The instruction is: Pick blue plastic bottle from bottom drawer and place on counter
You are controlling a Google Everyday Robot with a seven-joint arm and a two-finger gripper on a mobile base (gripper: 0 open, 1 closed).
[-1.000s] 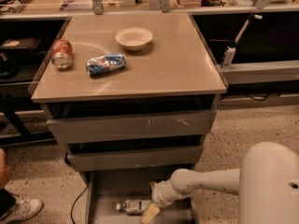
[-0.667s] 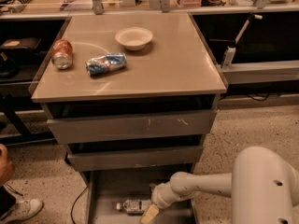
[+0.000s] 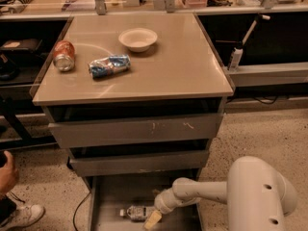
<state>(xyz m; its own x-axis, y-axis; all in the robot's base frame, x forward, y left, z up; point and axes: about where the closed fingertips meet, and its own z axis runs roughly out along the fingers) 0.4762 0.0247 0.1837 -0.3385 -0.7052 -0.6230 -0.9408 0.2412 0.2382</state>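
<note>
The blue plastic bottle (image 3: 135,212), small and clear with a pale label, lies on its side on the grey floor of the open bottom drawer (image 3: 113,196). My gripper (image 3: 152,219) reaches down into that drawer from the right, its pale fingertip right beside the bottle's right end. The white arm (image 3: 260,196) fills the lower right. The counter (image 3: 178,66) is the glossy beige top of the cabinet above.
On the counter stand a white bowl (image 3: 138,38), an orange soda can (image 3: 64,55) on its side and a blue-and-white soda can (image 3: 109,65). Two shallower grey drawers (image 3: 134,129) stick out above the bottom one. A person's hand (image 3: 7,174) and shoe (image 3: 21,215) are at the lower left.
The arm's elbow has shifted slightly left; the gripper stays in the bottom drawer beside the bottle. The bottle has not moved.
</note>
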